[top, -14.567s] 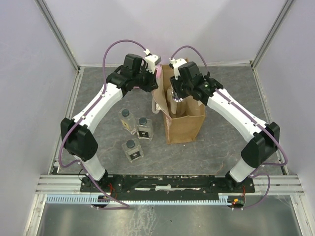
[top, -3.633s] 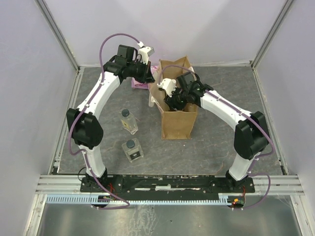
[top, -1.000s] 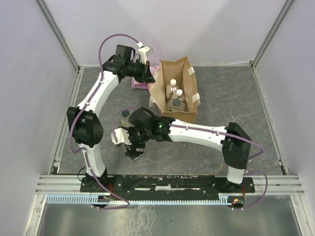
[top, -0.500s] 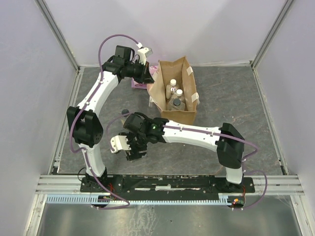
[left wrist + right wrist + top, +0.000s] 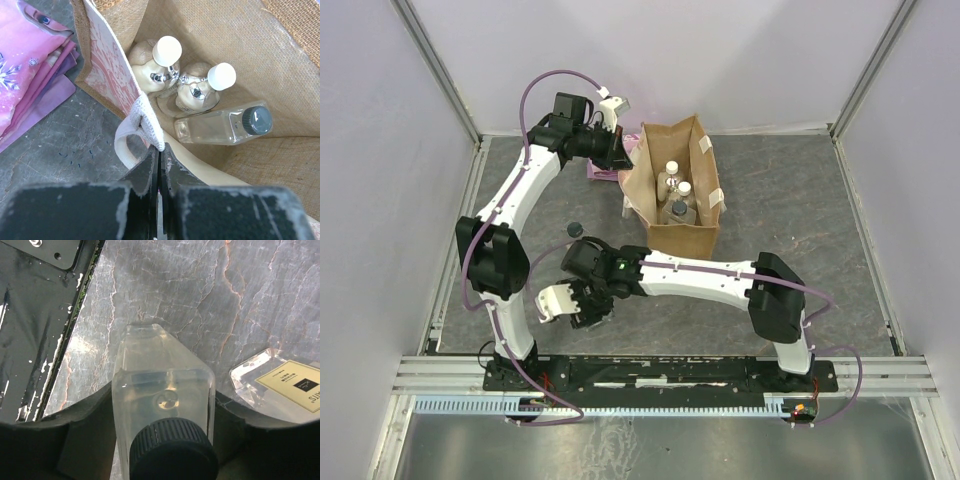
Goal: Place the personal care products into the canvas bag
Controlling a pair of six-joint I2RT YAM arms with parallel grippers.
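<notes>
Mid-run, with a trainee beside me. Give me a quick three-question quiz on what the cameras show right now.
1. Count: how many bottles are inside the canvas bag?
2. True or false: the left gripper hangs open, clear of the bag.
3. What sits between the fingers of the right gripper? A) round white-capped bottle B) square dark-capped bottle C) pink packet

Key: 1) three. 2) false: it is shut on the bag's pale handle. 3) B.

Robot lab cell, alu frame [image 5: 441, 70], blank walls [image 5: 650, 60]
</notes>
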